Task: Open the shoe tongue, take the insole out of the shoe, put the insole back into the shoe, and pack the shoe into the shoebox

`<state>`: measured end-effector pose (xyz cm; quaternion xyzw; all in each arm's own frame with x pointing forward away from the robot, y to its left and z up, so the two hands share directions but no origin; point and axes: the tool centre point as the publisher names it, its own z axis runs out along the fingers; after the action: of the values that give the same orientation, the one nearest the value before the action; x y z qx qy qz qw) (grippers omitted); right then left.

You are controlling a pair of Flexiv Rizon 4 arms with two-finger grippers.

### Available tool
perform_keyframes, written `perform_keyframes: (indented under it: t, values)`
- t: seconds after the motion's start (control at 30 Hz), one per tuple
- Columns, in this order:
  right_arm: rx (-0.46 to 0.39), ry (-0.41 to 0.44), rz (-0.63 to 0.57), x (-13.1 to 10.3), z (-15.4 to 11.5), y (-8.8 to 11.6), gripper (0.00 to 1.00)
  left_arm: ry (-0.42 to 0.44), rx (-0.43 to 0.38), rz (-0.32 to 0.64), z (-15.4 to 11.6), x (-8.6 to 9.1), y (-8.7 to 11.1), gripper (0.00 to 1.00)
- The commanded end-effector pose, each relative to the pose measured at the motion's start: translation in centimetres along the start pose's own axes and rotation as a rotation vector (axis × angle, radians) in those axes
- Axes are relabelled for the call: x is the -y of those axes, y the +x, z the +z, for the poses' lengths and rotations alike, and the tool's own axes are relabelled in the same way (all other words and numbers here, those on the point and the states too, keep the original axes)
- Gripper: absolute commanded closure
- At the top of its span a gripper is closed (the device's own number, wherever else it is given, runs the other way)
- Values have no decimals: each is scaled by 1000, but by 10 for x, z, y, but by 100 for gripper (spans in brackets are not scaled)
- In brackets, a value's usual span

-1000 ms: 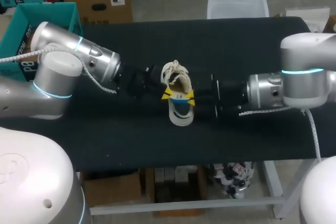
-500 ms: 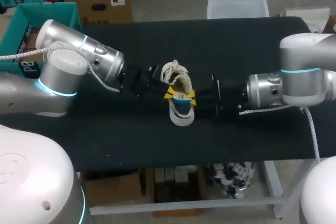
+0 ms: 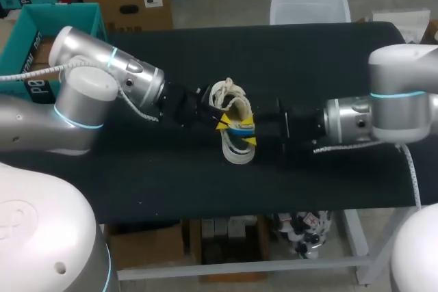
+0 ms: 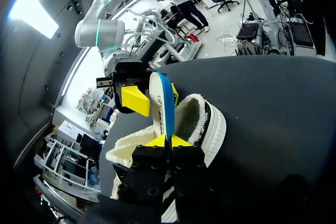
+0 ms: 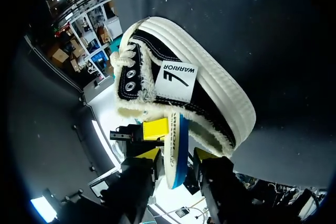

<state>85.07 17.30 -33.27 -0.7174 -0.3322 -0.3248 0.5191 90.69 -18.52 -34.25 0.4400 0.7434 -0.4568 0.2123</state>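
Left claw pinches the blue-edged insole standing up out of the sneaker on the bench, right claw wide astride it; removal looks underway, needing a clean lift.

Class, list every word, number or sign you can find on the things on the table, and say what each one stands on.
On the white tag on the shoe: one brand word in dark capitals above a slanted stroke mark; clear, but a brand name, so not quoted.
On the edge of the insole: faint small marks, too small to read.
Numbers or other signs: none readable.
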Motion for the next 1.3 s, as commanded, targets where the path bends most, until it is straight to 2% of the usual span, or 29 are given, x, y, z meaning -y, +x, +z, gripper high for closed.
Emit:
perform_keyframes:
  t: [0.03,0.2,0.23,0.27,0.3,0.37,0.43,0.57,0.6,0.63,0.67,0.73,0.77,0.87,0.9,0.93,0.97,1.0,1.3]
  values:
    - [-1,-9,-2,5,-3,-1,100,-9,6,-4,1,1,2,100]
    - [3,-6,3,1,-1,-2,100,-6,2,-13,1,3,4,100]
    - [5,-5,5,0,0,-2,100,-5,1,-12,0,6,5,90]
    - [5,-5,6,-1,0,-2,100,0,0,-10,-1,8,5,73]
    - [5,-5,6,-1,0,-2,100,5,2,-9,-3,10,5,61]
    - [6,-5,7,-2,0,-3,100,12,9,-2,-5,15,5,42]
    - [7,-9,5,-2,-1,-3,100,18,12,6,-6,19,4,44]
    - [9,-13,0,-1,-1,-3,100,28,15,9,-4,23,3,60]
    - [10,-14,1,-2,-1,-3,100,29,15,9,-3,23,2,66]
    - [12,-14,1,-3,0,-3,100,31,14,6,-2,22,2,79]
    - [12,-13,1,-4,0,-3,100,33,13,5,-1,22,2,87]
    - [15,-12,1,-5,0,-3,100,38,6,0,2,21,2,95]
    - [15,-11,0,-6,0,-3,100,38,3,-2,3,19,1,94]
    - [15,-8,2,-10,0,-1,100,32,-5,-14,7,16,0,78]
    - [14,-6,3,-11,1,-1,100,29,-5,-17,8,15,0,78]
    - [14,-3,5,-12,1,-1,100,28,-5,-22,9,13,-1,82]
    - [15,-1,5,-14,2,0,100,11,-8,-30,10,11,-1,94]
    - [15,2,6,-15,2,0,100,8,-7,-32,11,9,-2,100]
    - [36,21,50,-38,7,-4,100,-29,-16,-66,13,-6,0,100]
